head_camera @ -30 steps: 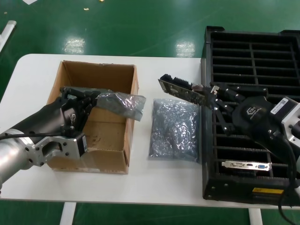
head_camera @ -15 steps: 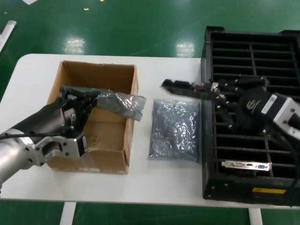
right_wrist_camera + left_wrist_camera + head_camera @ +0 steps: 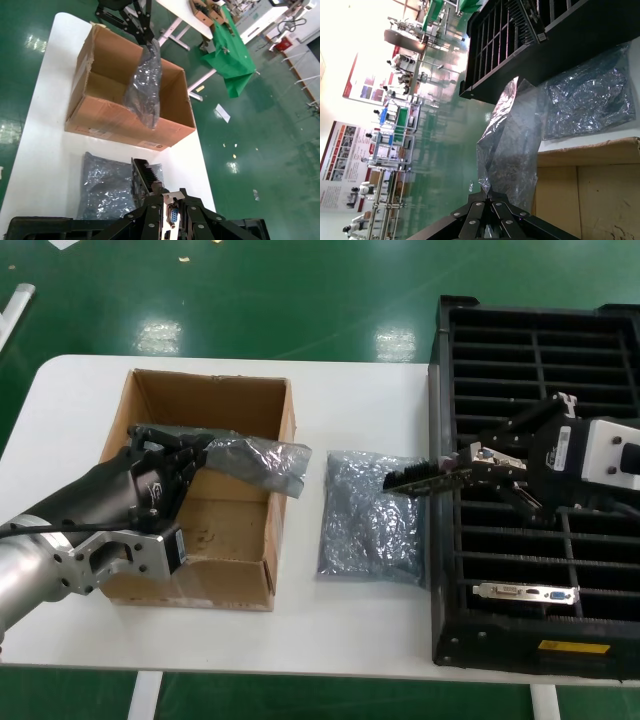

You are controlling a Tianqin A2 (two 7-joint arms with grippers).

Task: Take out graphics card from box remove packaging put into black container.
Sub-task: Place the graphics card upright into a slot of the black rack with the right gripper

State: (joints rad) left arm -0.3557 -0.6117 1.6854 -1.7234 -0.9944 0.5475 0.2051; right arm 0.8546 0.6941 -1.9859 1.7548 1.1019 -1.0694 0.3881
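My right gripper (image 3: pixel 462 468) is shut on the bracket end of a graphics card (image 3: pixel 420 478), holding it edge-up over the left rim of the black container (image 3: pixel 445 570). In the right wrist view the card (image 3: pixel 142 180) sticks out ahead of that gripper (image 3: pixel 171 197), its blue port between the jaws. My left gripper (image 3: pixel 205 452) is shut on a grey bag of packaging (image 3: pixel 255 462) that hangs above the brown box (image 3: pixel 215 575). The left wrist view shows the bag (image 3: pixel 512 145) dangling from the shut gripper (image 3: pixel 490 191). Whether that bag holds anything is unclear.
A second grey bag (image 3: pixel 372 515) lies flat on the white table (image 3: pixel 350 630) between the box and the container. Another card (image 3: pixel 527 592) stands in a front slot of the container, near its yellow label (image 3: pixel 572 647). Green floor lies beyond the table.
The right gripper has swung the card from pointing up-left over the table to edge-up and lower, closer to the container's left rim. The left arm and its bag have not moved.
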